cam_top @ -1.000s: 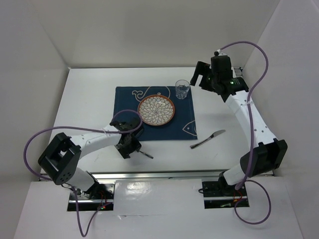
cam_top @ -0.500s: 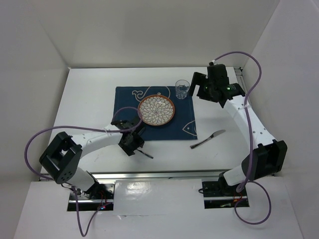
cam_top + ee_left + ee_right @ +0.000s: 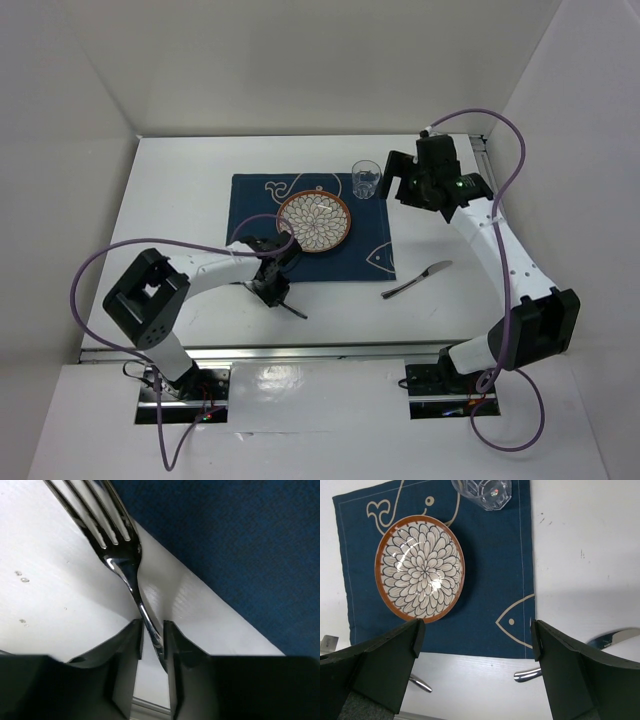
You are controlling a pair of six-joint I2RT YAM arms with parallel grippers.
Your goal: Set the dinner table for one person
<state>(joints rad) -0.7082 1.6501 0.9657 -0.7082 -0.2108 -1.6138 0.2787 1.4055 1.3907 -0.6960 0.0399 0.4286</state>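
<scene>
Silver metal fork (image 3: 122, 555) diagonal on white square table (image 3: 180, 200) by navy cloth placemat (image 3: 365, 220), left claw (image 3: 152, 625) flanking handle, grip unclear, right claw (image 3: 477, 630) wide open, empty

On the white surface (image 3: 170, 200): navy placemat (image 3: 252, 205) toward the far middle, fork (image 3: 121, 555) just off its near edge, knife (image 3: 418, 279) to its right.

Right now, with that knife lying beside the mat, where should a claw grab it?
Probably by its handle, the nearer end, from straight above, pinching across it: the knife lies flat on the dinner table, so only its thin sides can be squeezed.
</scene>
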